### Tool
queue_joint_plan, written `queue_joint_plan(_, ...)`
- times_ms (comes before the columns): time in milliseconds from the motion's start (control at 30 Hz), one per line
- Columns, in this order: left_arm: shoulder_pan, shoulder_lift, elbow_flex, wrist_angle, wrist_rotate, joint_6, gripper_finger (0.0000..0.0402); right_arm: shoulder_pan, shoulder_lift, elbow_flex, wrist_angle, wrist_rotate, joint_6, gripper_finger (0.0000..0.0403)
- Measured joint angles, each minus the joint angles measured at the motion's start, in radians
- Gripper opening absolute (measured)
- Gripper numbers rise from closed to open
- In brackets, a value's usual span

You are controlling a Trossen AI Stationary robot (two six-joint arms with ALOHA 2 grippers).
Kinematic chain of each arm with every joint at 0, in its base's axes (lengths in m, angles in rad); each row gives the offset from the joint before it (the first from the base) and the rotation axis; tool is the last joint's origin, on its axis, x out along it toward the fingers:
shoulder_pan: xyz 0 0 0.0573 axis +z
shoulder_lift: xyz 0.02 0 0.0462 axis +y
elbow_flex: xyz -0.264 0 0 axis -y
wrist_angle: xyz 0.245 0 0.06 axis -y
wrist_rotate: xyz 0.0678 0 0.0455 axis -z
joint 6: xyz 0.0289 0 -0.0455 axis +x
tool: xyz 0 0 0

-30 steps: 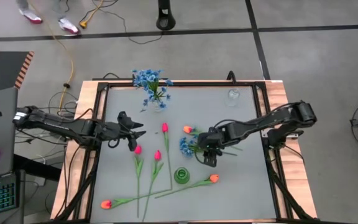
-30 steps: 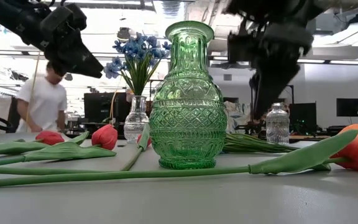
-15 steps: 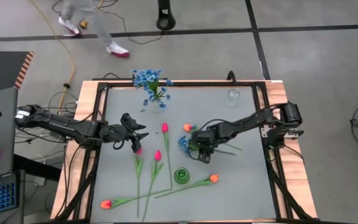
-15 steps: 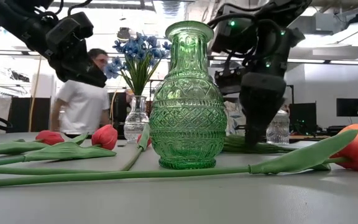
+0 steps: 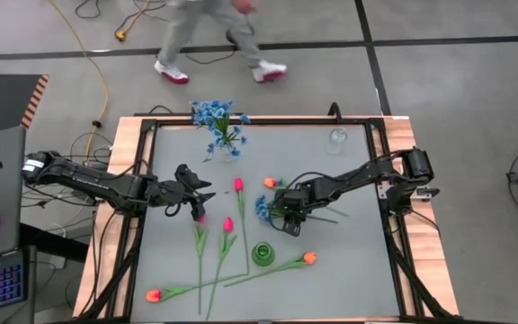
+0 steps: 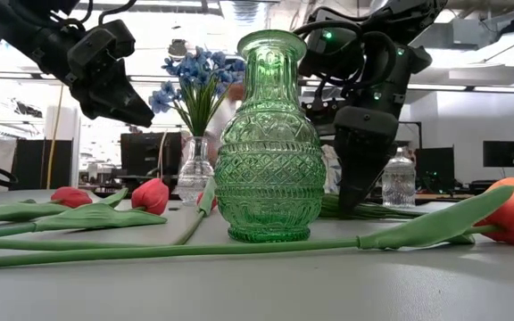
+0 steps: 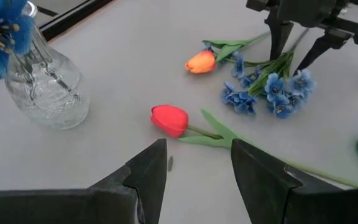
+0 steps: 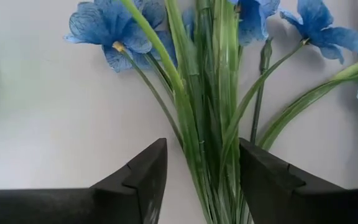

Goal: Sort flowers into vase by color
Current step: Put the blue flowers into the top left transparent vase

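A bunch of blue flowers (image 5: 263, 209) lies flat on the grey table, blossoms toward the left. My right gripper (image 8: 201, 180) points down over it, open, one finger on each side of its green stems (image 8: 207, 124). To the left, my left gripper (image 7: 197, 168) hovers open above a pink-red tulip (image 7: 169, 119) that lies on the table. More pink-red tulips (image 5: 227, 224) and orange tulips (image 5: 309, 257) lie around an upright green glass vase (image 6: 269, 152). My right gripper comes at the blue bunch from above, its fingers across the stems (image 8: 229, 162) just behind the blossoms. The bunch lies flat on the table. Whether a finger (image 8: 260, 180) touches the stems, I cannot tell.
A clear vase holding blue flowers (image 5: 227, 148) stands at the far left-centre and a small clear vase (image 5: 337, 139) at the far right. An orange tulip (image 5: 272, 184) lies just beyond the blue bunch. A black frame (image 5: 380, 180) rims the table. A person walks past the far edge.
My right gripper has come down and a little toward the table's left edge, onto the blue bunch, and now has the stems between its fingers. The flowers have not moved.
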Motion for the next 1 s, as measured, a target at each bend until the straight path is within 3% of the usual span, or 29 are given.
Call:
queue_joint_plan(567, 0.000, 0.000, 0.000, -0.001, 0.002, -0.006, 0.0167, 0.000, 0.000, 0.000, -0.033, -0.002, 0.000, 0.0050)
queue_joint_plan(1000, 0.000, -0.003, 0.000, -0.002, 0.002, -0.007, 0.0167, 0.001, -0.047, -0.002, -0.035, -0.008, 0.001, 0.0042)
